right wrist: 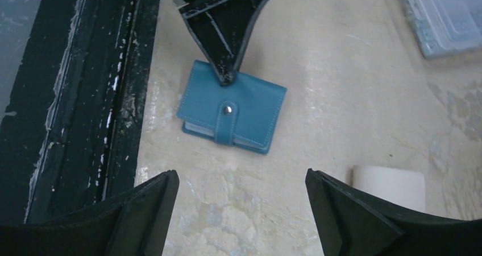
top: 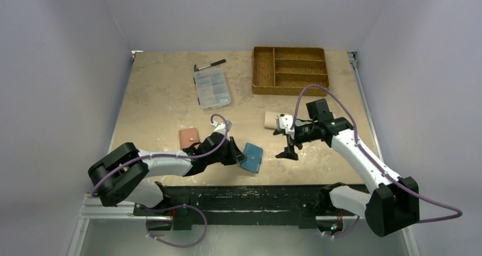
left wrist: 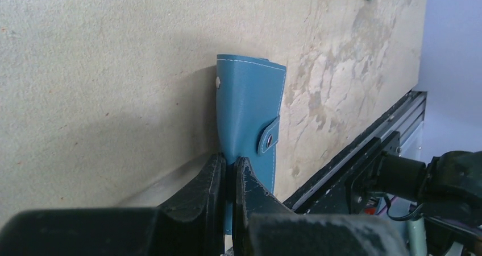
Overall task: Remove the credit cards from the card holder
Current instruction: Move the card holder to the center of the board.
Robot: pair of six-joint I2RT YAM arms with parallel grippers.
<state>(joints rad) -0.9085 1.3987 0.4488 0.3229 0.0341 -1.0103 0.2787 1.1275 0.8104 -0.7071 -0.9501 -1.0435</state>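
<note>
Card holder [right wrist: 232, 107]: dk-blue bifold, lay flat on table [top: 159, 96] at near edge, just beside black rail [right wrist: 85, 96], betw. the two arms. Snap tab [right wrist: 227, 119] looked fastened; pale layers showed at the open side, but no credit cards identifiable as such, none out. Left gripper [left wrist: 228, 165]: fingers pressed together, pinching one edge of the holder. L arm lay low, stretched across the tabletop toward the right, wrist close to the surface. Right gripper [right wrist: 240, 176]: fingers spread wide, nothing betw. them, hovering above and well apart from the holder, aimed down at it. R arm was bent at elbow, wrist raised. Step in hand, prob.: holder pinned, opening not yet begun. Next move likely calls for R to descend to the tab and pop the snap while L keeps the holder from sliding. Pink wallet [top: 189, 137] near L arm, untouched.
</note>
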